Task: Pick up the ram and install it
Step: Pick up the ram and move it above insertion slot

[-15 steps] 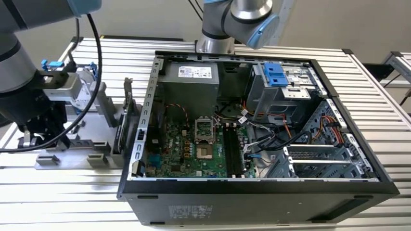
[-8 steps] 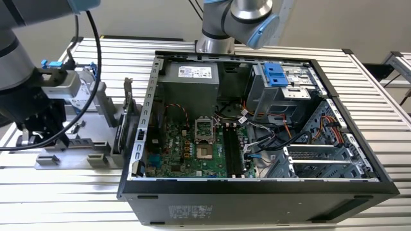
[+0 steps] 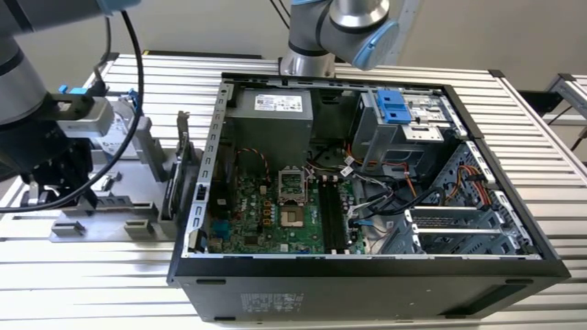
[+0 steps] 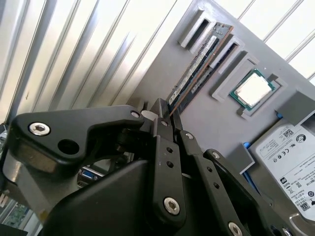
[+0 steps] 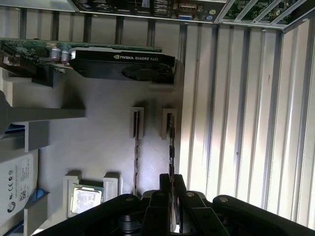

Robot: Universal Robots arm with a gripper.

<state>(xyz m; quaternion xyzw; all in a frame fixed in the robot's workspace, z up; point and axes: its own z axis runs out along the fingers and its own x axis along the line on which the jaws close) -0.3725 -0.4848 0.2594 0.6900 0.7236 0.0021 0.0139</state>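
The ram (image 4: pixel 199 66) is a thin dark stick held on edge above its slots in a grey fixture plate (image 5: pixel 98 142). In the first wrist view the ram (image 5: pixel 171 142) runs straight into my gripper (image 5: pixel 172 181). The black fingers (image 5: pixel 164 189) sit on either side of its near end, pressed against it. The second wrist view shows the gripper (image 4: pixel 166 114) closed on that same end, with the stick lifted out of the fixture. In the exterior view my wrist (image 3: pixel 73 117) hangs over the fixture at the view's left, beside the open computer case (image 3: pixel 367 275) with its dark memory slots (image 3: pixel 332 213).
A second thin stick (image 5: pixel 136 147) stands in the neighbouring slot. The fixture also carries a graphics card (image 5: pixel 123 64), a processor (image 4: pixel 253 88) and a silver hard drive (image 4: pixel 290 162). Another arm's base (image 3: pixel 307 62) stands behind the case on the ribbed metal table (image 3: pixel 92 289).
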